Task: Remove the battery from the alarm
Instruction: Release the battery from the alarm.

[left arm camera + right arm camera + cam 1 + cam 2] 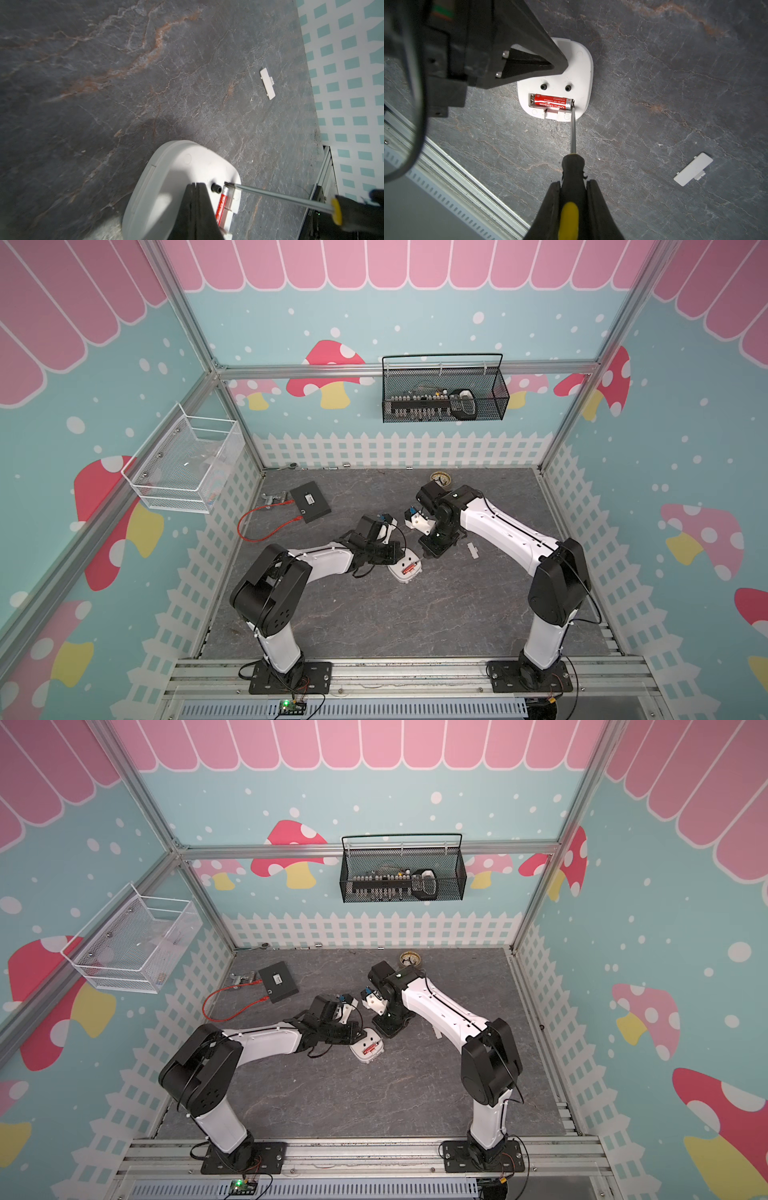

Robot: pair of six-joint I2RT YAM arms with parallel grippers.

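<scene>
Right gripper (pixel 573 184): clenched on the black-and-yellow handle of the screwdriver (pixel 573 133). The shaft runs forward from the gripper, and its tip sits at the metal end of the battery (pixel 552 101), inside the end of the recess.

Left gripper (pixel 196 186): clenched with its jaws pressed together and nothing between them. The tips appear to rest on the back of the alarm (pixel 579 68), beside the recess.

Battery: red, lying flat and lengthwise in the open rectangular recess in the alarm's back. Two small black knobs (pixel 543 86) stand just beside the recess.

Alarm: lies face down on the grey counter (pixel 654 83), between the two arms in both top views (pixel 405 570).

Cover (pixel 693 169): a small white plastic strip lying flat on the counter, well apart from the alarm, on the right arm's side.

Far side of the counter: a black box (pixel 310 502) with a red cable (pixel 266 526), and a round brass disc (pixel 440 478).
</scene>
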